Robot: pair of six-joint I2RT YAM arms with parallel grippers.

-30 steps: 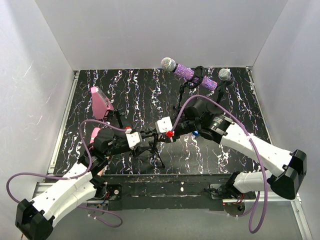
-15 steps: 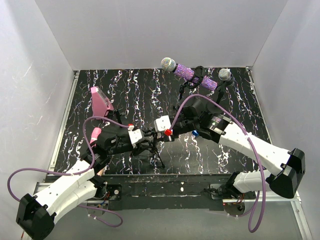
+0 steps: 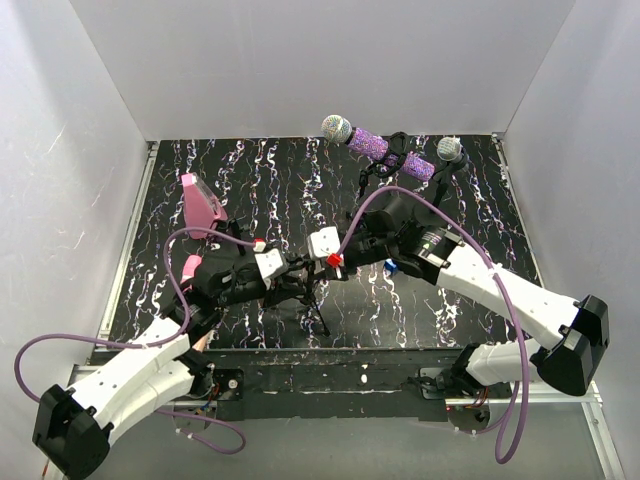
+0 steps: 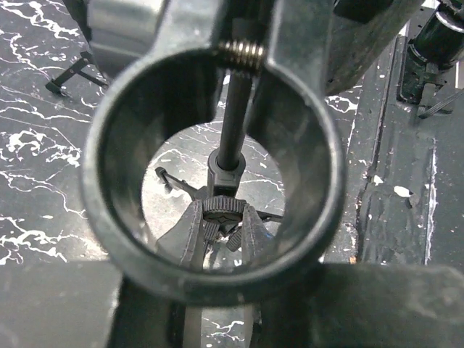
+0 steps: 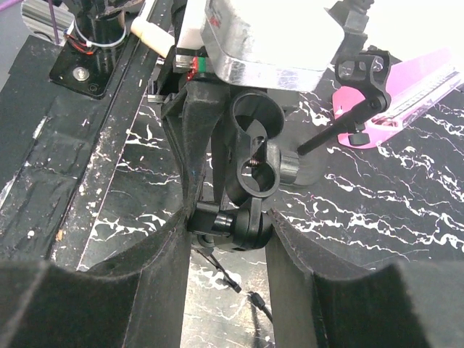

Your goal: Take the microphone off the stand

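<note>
Purple glittered microphone (image 3: 375, 147), silver mesh head, rests in its black rear stand (image 3: 372, 180). My right gripper (image 5: 232, 221) pinches a black ring-shaped plastic clip (image 5: 254, 156); my left gripper (image 4: 221, 232) clamps its knurled knob (image 4: 221, 209).

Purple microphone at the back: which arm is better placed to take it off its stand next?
Probably the right. The right gripper sits closer to the purple microphone, on its side; the left gripper is farther. Both are at the small stand.
</note>
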